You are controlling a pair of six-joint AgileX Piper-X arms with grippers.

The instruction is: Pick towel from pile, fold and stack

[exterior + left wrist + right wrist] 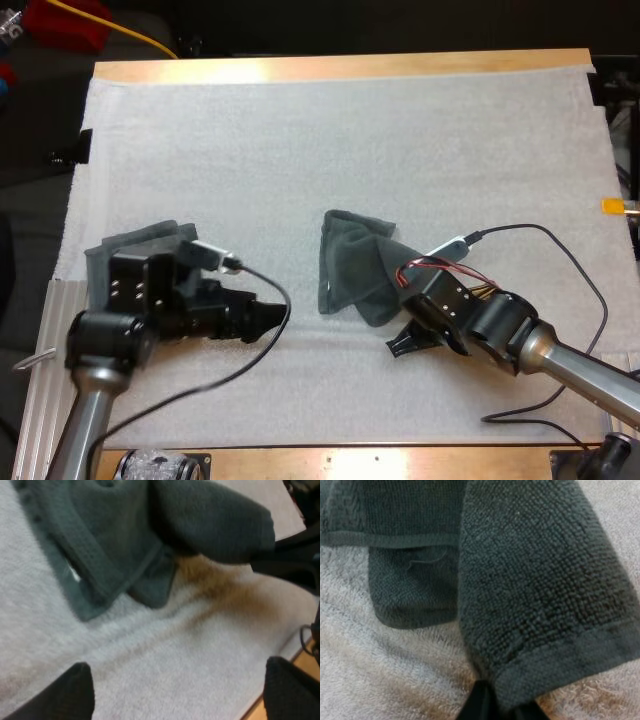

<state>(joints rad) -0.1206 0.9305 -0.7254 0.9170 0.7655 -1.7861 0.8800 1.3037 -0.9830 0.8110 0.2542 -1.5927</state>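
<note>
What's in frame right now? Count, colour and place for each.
crumpled towel: 1, dark grey-green, middle of the mat, near edge pinched and lifted
second towel: 1, dark grey-green, left side of the mat, partly hidden by the left arm; cannot tell if folded
mat: 1, white, covering most of the table
table: 1, wood, bare strip along the far edge
left hand: 1, black fingers, open, high over bare mat between the two towels
right hand: 1, black fingers, shut on the crumpled towel's near edge
</note>
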